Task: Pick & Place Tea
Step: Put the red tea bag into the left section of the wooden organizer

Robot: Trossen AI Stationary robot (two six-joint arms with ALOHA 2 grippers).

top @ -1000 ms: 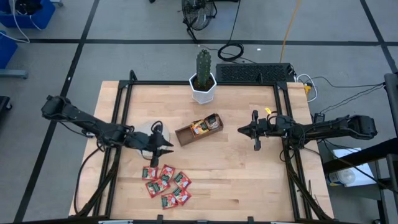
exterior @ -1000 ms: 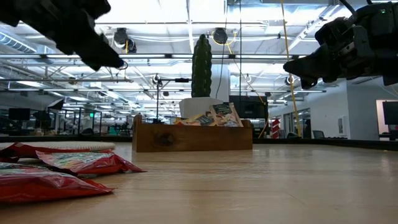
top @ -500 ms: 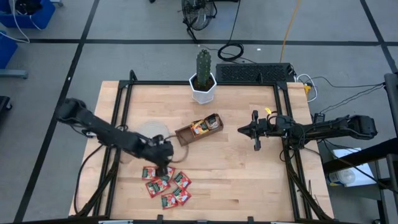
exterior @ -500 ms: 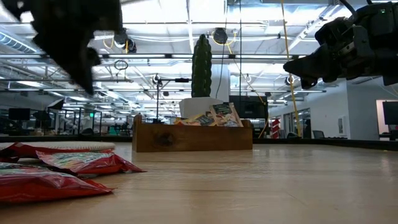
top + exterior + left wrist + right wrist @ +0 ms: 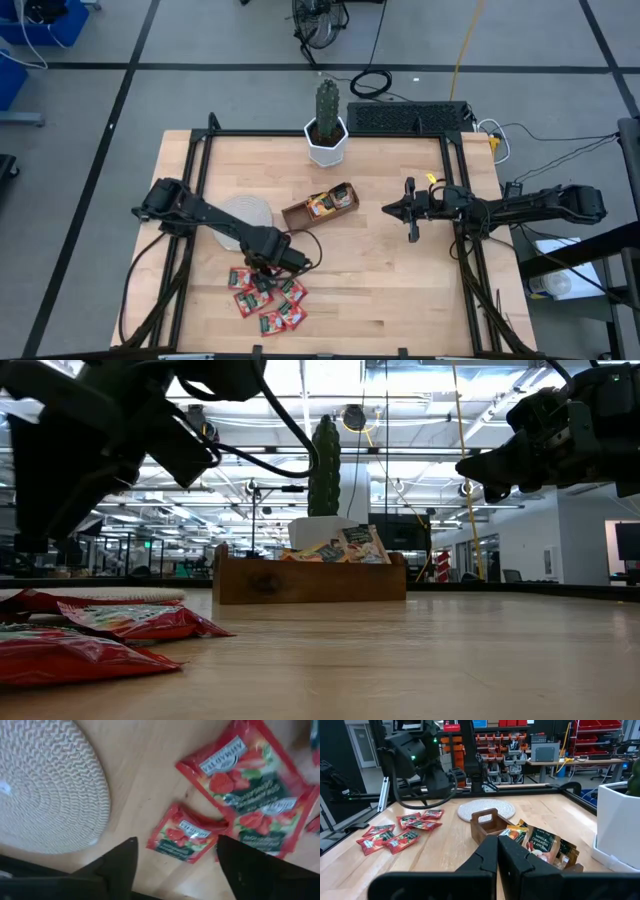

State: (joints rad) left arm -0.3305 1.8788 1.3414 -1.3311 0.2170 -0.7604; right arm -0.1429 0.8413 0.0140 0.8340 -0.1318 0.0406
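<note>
The left gripper point(image 5: 175, 865), jaws wide and holding nothing, is poised directly above one small red sachet point(image 5: 184, 833) in the cluster of roughly seven red sachets point(image 5: 267, 297) beside the round mat point(image 5: 246, 213), while the shut right gripper point(image 5: 411, 212) is kept well apart beyond the single tray point(image 5: 321, 208).

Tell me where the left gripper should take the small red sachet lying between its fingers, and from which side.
Probably straight down from above, pinching across its two opposite edges. The small red sachet lies flat on the table, apart from the woven disc, its far corner touching a larger red sachet. The left gripper is open astride it.
</note>
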